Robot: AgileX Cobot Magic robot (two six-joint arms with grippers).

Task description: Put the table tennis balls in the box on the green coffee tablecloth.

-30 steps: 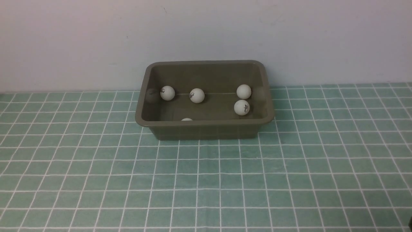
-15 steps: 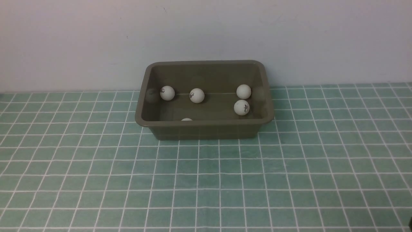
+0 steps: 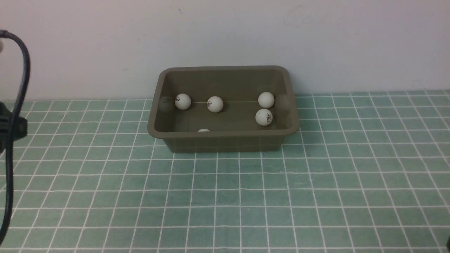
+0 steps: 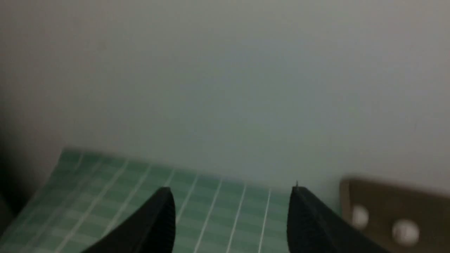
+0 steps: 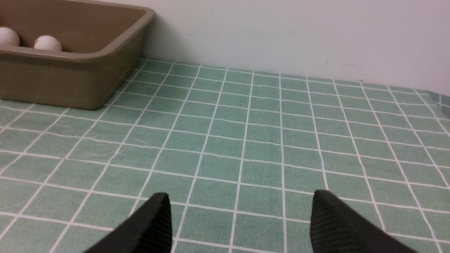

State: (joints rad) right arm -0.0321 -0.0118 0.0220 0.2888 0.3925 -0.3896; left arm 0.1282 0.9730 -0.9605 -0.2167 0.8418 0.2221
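The olive-brown box (image 3: 225, 141) stands on the green coffee tablecloth (image 3: 225, 200) by the back wall. Several white table tennis balls lie inside: one (image 3: 182, 101) at the left, one (image 3: 215, 104) beside it, two (image 3: 266, 100) (image 3: 264, 117) at the right, and one (image 3: 204, 130) mostly hidden behind the front wall. In the blurred left wrist view my left gripper (image 4: 230, 198) is open and empty above the cloth, left of the box (image 4: 393, 196). My right gripper (image 5: 239, 202) is open and empty over bare cloth, right of the box (image 5: 77, 73).
A black cable (image 3: 15, 105) and part of the left arm (image 3: 10, 128) show at the front view's left edge. A pale wall (image 3: 225, 35) rises directly behind the box. The cloth's right edge (image 5: 441, 100) shows in the right wrist view.
The left arm's cable and a black part of it have come into the front view at the left edge. The box and balls have not moved.
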